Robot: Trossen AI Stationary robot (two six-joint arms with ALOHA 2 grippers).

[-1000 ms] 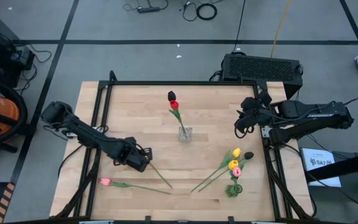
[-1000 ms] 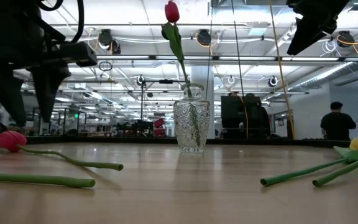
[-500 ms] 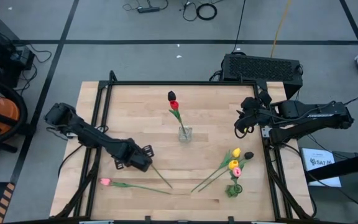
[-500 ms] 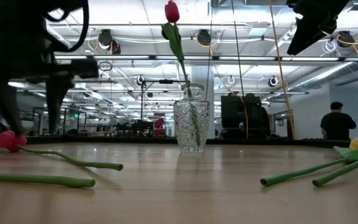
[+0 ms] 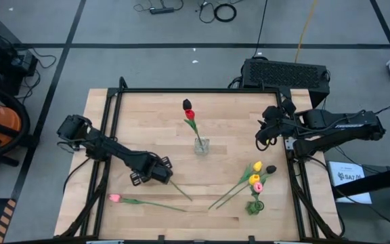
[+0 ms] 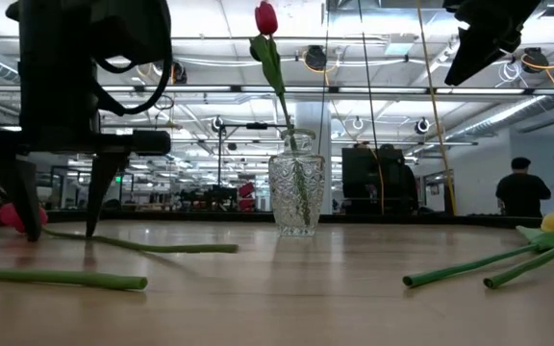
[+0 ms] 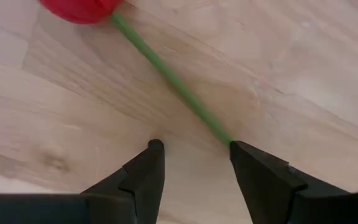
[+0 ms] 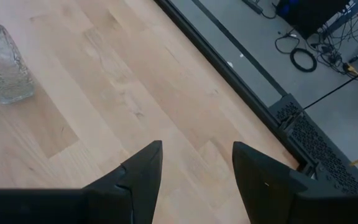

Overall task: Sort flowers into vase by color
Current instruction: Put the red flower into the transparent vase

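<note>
Nearest the lower edge of the high view, a pink tulip (image 5: 115, 198) lies flat on the table (image 5: 229, 129), its stem running toward the lower centre. At lower right a cluster of yellow and pink tulips (image 5: 255, 179) and a black tulip (image 5: 271, 169) lies in a loose fan, stems pointing to the lower centre.

Just above the pink tulip, at centre left, the left end effector (image 5: 160, 173) is lowered to the table over a red tulip (image 7: 82, 7). In the left wrist view its fingers (image 7: 148, 168) stand wide apart with tips near the wood; the green stem (image 7: 173, 81) crosses between them and touches the inner edge of one finger — it is not clamped.

At frame centre a clear glass vase (image 5: 201, 145) stands upright, holding a red flower (image 5: 190, 114) and a dark one (image 5: 187, 104).

At upper right the right end effector (image 5: 263, 139) hangs above the table's edge, fingers (image 8: 143, 171) wide, holding nothing.

In the low view a person (image 6: 521, 188) stands far behind, at right.
</note>
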